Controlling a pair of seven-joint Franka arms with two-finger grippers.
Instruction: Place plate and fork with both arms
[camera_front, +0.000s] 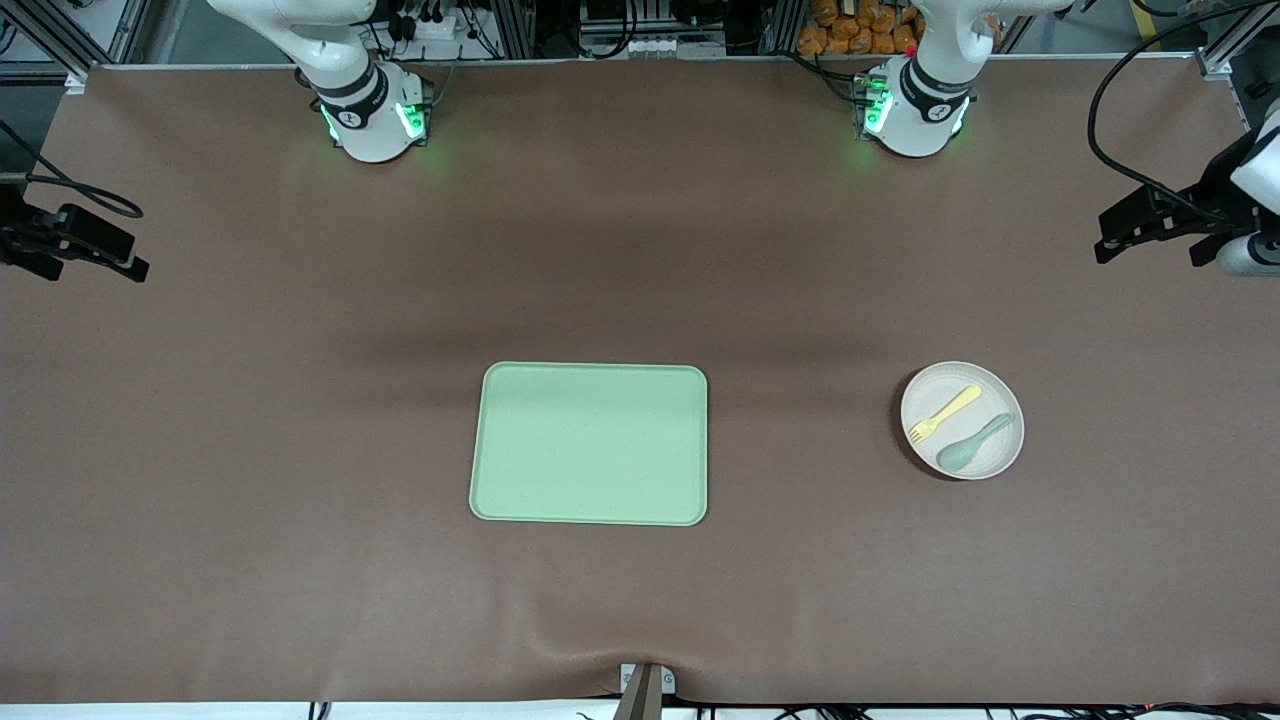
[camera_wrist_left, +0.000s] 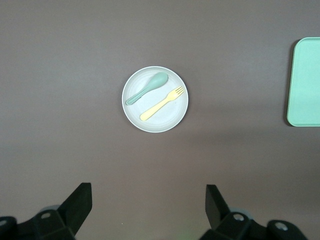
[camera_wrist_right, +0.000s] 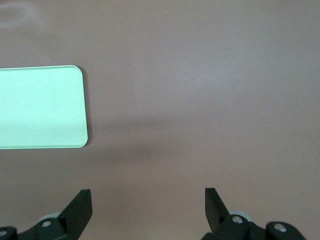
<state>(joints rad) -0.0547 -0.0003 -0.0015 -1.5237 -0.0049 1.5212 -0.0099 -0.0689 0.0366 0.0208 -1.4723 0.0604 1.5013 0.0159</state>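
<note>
Brown desk (camera_front: 250, 450), wide and matte. Light-green tray (camera_front: 590, 443) at mid-desk, toward the camera-side edge. Off-white plate (camera_front: 962, 420) toward the left arm's end, carrying yellow fork (camera_front: 944, 414) and grey-green spoon (camera_front: 974, 443) side by side. Left pincer (camera_wrist_left: 148, 205) high over bare desk near the plate, spread wide, holding nothing. Right pincer (camera_wrist_right: 148, 206) likewise wide apart and unladen, over bare desk beside the tray.
</note>
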